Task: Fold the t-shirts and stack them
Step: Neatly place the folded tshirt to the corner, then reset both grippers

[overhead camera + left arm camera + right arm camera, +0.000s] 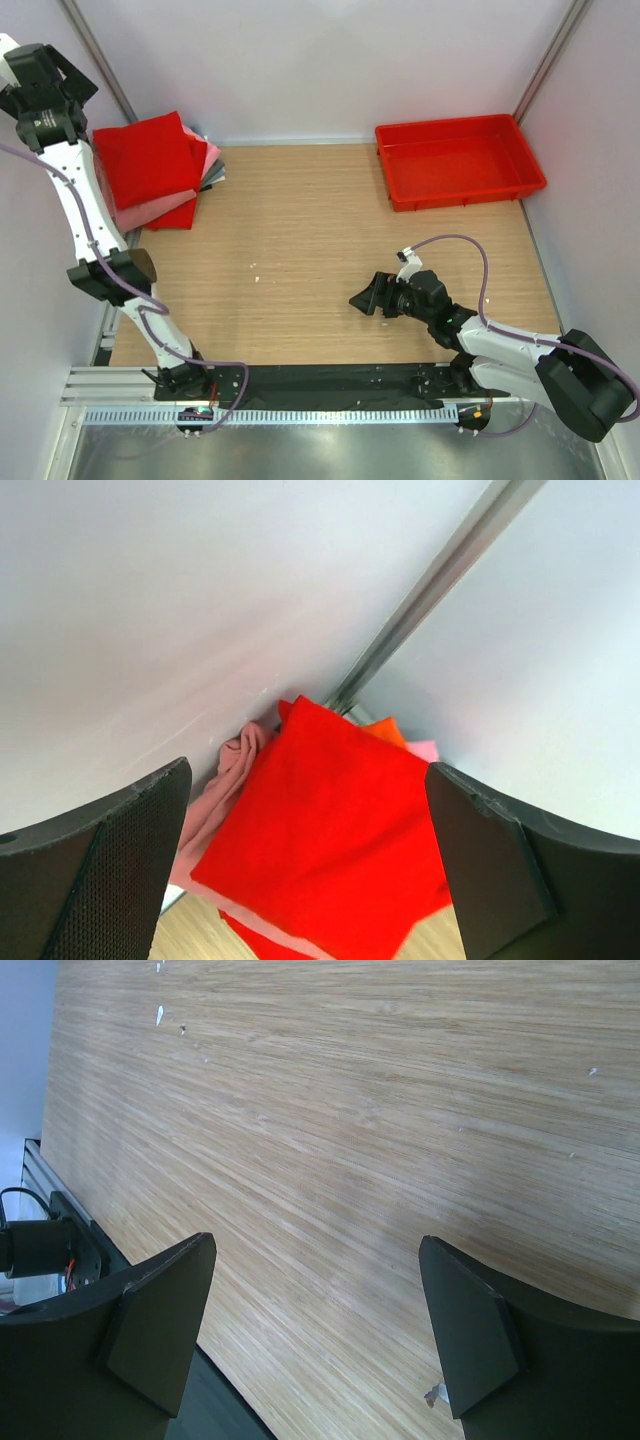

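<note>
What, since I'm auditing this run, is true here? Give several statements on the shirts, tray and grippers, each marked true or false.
1. The shirts are stacked in the far left corner. True.
2. The top shirt is grey. False: it is bright red.
3. The tray sits at the near left. False: it sits at the far right.
4. The left gripper is open. True.
5. The right gripper holds a shirt. False: it is open, with only bare table between its fingers.

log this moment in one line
left claw: open, empty, raised over shirt stack | right claw: open, empty, low over table | top shirt: red, folded
</note>
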